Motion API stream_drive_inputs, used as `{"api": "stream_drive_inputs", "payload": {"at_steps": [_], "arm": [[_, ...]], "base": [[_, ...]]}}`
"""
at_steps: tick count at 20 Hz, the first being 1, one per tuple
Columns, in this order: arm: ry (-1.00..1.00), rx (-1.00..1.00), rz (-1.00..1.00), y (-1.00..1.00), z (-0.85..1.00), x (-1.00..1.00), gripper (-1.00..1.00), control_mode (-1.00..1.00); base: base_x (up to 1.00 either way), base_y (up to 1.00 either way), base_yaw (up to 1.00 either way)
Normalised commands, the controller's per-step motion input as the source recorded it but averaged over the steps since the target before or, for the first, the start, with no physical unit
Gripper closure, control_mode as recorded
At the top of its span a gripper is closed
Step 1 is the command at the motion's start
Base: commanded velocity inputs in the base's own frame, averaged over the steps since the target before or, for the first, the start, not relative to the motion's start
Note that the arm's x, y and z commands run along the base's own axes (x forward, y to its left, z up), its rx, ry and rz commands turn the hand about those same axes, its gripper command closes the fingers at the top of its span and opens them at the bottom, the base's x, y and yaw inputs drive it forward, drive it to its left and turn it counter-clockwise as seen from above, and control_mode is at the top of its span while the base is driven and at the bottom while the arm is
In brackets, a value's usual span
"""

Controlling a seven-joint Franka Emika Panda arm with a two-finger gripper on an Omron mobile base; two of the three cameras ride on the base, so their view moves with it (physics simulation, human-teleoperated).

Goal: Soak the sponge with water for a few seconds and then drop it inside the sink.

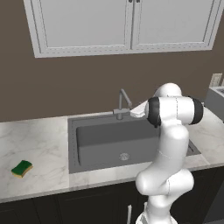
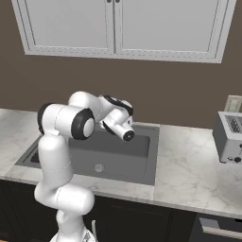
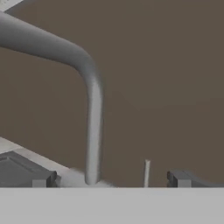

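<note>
The sponge [image 1: 22, 168], green on top and yellow below, lies flat on the marble counter far to the left of the sink [image 1: 109, 141]. The sink is a dark grey basin with a round drain [image 1: 124, 156]. Its slim grey faucet [image 1: 124, 103] rises at the back rim. My gripper [image 3: 107, 177] is open and holds nothing. It is raised at the faucet's right side, far from the sponge. In the hand view the bent faucet neck [image 3: 92, 113] stands close ahead between the two spread fingertips [image 3: 30, 176]. Water is out of view.
A toaster [image 2: 229, 137] stands on the counter right of the sink, below a wall outlet [image 2: 233, 103]. White wall cabinets [image 1: 127, 24] hang above. My arm [image 1: 168, 144] rises in front of the sink's right half. A thin faucet lever [image 3: 146, 173] stands beside the neck.
</note>
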Motion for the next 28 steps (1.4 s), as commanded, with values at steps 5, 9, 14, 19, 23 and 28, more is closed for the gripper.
{"api": "stream_drive_inputs", "payload": {"at_steps": [5, 9, 14, 19, 23, 28], "arm": [[-0.02, 0.0, 0.0, 0.0, -0.06, 0.31, -1.0, -1.0], [-0.01, 0.0, 0.0, 0.0, -0.12, 0.24, -1.0, -1.0], [0.0, 0.01, 0.0, 0.0, -0.19, 0.27, -1.0, -1.0], [0.0, 0.02, 0.0, 0.0, -0.25, 0.27, -1.0, -1.0], [0.0, 0.04, 0.0, 0.0, -0.23, 0.29, -1.0, -1.0], [0.0, 0.08, 0.0, 0.0, -0.15, 0.29, -1.0, -1.0]], "base": [[0.0, 0.0, 0.0], [0.0, 0.0, 0.0], [0.0, 0.0, 0.0], [0.0, 0.0, 0.0], [0.0, 0.0, 0.0], [0.0, 0.0, 0.0]]}}
